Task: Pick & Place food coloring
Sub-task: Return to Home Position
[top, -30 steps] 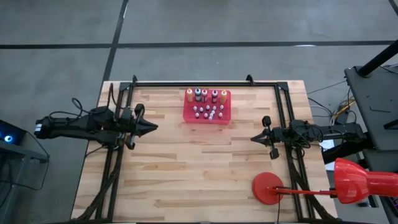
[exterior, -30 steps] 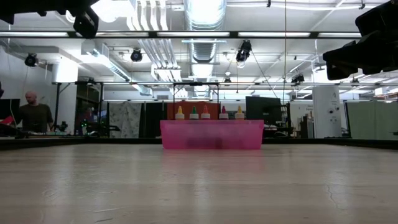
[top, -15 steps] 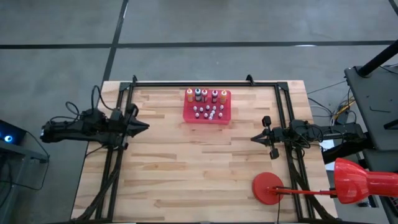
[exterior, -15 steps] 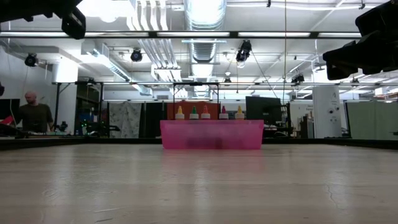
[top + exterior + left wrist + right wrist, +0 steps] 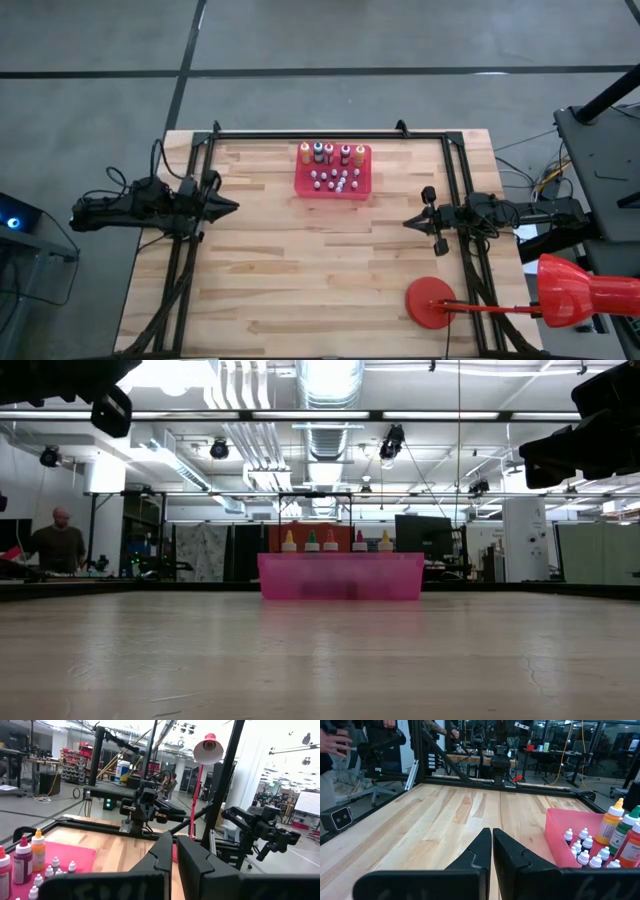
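The food coloring bottles stand upright in a flat red tray at the table's far middle. The taller ones with pale caps form the far row, and the small whitish ones cluster in front of them. The low view shows the tray with bottle caps rising above its wall. My left gripper hovers shut near the table's left side, left of the tray and nearer than it. My right gripper hovers shut on the right, pointing toward the left. The bottles show in both wrist views.
A black frame runs along the table's far, left and right sides. A red lamp's base sits on the near right corner. The bare wooden tabletop lies between the grippers. People stand in the room beyond the table.
My left arm has drawn back toward the table's left edge, and its gripper has turned about its own axis. The right arm, tray and bottles have stayed put.
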Available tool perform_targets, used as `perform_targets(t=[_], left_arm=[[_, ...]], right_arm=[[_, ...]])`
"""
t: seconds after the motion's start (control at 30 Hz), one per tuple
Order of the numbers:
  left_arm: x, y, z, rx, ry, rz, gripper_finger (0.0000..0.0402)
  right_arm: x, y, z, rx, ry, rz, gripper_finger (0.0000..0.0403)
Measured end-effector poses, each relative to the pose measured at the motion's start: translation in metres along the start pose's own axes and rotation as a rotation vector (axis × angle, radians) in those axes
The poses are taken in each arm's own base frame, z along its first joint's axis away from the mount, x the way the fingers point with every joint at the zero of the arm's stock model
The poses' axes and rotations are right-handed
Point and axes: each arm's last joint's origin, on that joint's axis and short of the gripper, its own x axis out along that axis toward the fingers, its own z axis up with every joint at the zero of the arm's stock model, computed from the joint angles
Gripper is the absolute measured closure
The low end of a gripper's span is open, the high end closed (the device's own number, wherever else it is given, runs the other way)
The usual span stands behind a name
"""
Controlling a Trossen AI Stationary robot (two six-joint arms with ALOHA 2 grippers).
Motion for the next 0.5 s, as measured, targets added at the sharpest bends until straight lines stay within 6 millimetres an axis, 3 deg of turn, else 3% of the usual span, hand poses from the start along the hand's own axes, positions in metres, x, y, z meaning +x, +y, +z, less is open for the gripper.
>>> perform_targets(t=[0.5], left_arm=[[-0.007, 0.005, -0.027, -0.052, -0.011, -0.003, 0.0401]], right_arm=[[0.0, 0.0, 0.0, -0.002, 0.0, 0.0, 0.0394]])
